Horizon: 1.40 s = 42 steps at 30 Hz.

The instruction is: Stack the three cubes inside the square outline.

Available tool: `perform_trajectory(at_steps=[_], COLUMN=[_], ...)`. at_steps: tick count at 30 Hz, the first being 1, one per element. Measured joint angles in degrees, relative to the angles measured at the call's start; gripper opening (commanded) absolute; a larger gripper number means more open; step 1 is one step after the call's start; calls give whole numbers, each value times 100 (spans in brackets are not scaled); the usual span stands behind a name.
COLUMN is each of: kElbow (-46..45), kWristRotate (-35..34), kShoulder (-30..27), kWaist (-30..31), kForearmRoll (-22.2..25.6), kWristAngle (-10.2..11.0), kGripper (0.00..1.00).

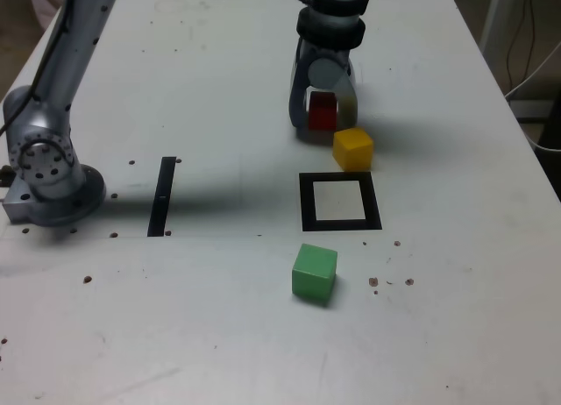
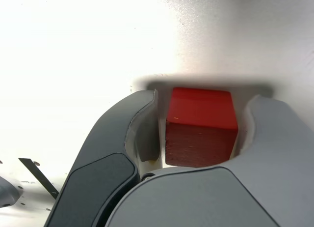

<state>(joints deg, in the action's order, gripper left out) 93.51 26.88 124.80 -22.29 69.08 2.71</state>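
We are straddling the red block (image 2: 200,121) with an unclenched hand (image 2: 203,101), slim gaps showing; next we are probably needing to squeeze, then lift. On one bench (image 1: 210,326), we are counting one black square (image 1: 308,203), one strip (image 1: 162,197) and three blocks: from the square in the exterior view, green (image 1: 314,273) is sitting at seven o'clock, yellow (image 1: 353,151) and red near twelve.
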Motion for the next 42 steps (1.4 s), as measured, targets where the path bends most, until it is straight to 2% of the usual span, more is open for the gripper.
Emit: perform_trajectory(at_steps=[9, 16, 25, 31, 36, 42], kElbow=[-7, -25, -144, -147, -166, 108], kWristRotate=[-28, -31, -78, -472, -1030, -1757], kShoulder=[-3, -77, -1012, -1507, -1616, -1740], kWaist=[0, 0, 108, 514, 877, 1673], kForearmRoll=[-56, -41, 290, 460, 654, 1419], kWristAngle=[13, 65, 121, 154, 100, 458], kGripper=[28, 28, 28, 28, 28, 28])
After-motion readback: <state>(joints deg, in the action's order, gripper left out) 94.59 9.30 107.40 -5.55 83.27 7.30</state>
